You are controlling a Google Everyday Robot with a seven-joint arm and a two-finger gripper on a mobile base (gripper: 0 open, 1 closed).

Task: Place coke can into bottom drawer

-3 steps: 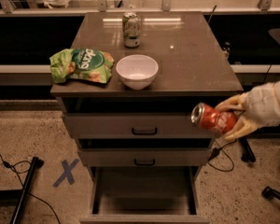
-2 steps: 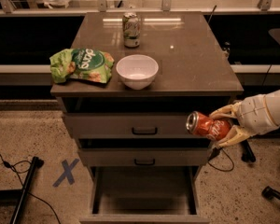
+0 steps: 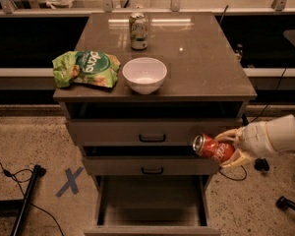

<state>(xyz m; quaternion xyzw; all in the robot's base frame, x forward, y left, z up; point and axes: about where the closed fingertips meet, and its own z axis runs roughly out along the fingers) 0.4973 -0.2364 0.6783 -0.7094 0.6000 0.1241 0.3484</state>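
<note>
A: Item: coke can (image 3: pixel 214 150). Status?
B: Being clamped sideways in the end effector (image 3: pixel 230 150), level with the middle drawer (image 3: pixel 152 166).
A: Bottom drawer (image 3: pixel 150 200)?
B: Being left open, empty, below the end effector; lowering and release are being judged outstanding.

The coke can (image 3: pixel 215 150), in the gripper (image 3: pixel 229 150) right of the drawers (image 3: pixel 113 132), bears unreadable white script; the bag (image 3: pixel 86 69), illegible white letters. A blue X (image 3: pixel 69 181) marks the floor (image 3: pixel 34 141).
</note>
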